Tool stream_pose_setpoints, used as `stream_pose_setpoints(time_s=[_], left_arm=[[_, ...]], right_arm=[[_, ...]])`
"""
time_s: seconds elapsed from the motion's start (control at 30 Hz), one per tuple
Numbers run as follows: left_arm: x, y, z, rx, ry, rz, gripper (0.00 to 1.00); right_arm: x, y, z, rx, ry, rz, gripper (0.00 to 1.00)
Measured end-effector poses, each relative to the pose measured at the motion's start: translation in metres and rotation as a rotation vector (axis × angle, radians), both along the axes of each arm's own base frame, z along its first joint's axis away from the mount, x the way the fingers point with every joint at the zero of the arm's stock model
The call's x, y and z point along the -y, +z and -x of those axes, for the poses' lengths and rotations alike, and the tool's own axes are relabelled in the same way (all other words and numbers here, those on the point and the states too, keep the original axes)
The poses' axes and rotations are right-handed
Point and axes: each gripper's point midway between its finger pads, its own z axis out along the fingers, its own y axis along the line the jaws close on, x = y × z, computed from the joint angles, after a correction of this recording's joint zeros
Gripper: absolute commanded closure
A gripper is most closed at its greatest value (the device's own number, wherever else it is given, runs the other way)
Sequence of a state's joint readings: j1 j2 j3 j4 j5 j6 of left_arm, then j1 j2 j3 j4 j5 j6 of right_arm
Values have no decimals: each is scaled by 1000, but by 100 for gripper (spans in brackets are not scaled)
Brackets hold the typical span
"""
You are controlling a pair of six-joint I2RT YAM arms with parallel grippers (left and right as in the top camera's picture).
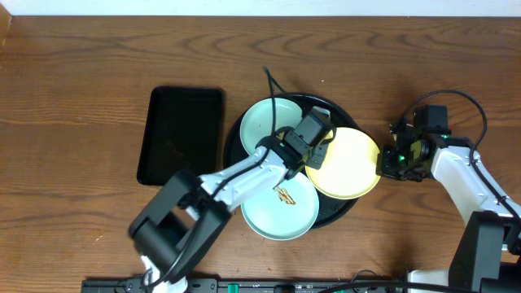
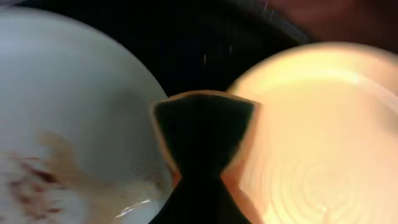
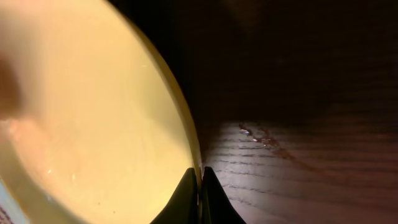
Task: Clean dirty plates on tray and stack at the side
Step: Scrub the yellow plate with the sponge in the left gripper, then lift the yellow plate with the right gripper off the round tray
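right gripper (image 3: 200, 186): pinching yellow plate (image 3: 93, 124) by its rim, probably to steady it for wiping
left gripper (image 1: 316, 137): clamped on dark orange-edged pad (image 2: 205, 134), likely a sponge, at that plate's inner edge
near aqua plate (image 1: 281, 213): smeared, on tray (image 1: 234, 138)
tabletop (image 1: 81, 163): nothing stacked yet

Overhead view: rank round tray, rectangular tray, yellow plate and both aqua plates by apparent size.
1. round black tray
2. rectangular black tray
3. yellow plate, lower aqua plate, upper aqua plate: these look about alike, and the upper one is partly hidden, so they are not ranked.
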State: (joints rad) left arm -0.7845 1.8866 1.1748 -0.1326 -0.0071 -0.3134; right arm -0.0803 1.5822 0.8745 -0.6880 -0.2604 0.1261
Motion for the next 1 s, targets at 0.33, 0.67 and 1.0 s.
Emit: stream_pose_setpoints(time_s=[0.33,0.67,1.0], left_arm=[[-38,31,9,-40,48,-39,92],[-129,65,-16,-60,255,-55,93],[-206,82,-22,-86,438,-78,93]], right_arm=[[3,-1,1,-5,-3,16,78],[2,-1,2,-10,-1,12,67],[-4,0,2,-6,18,5,75]])
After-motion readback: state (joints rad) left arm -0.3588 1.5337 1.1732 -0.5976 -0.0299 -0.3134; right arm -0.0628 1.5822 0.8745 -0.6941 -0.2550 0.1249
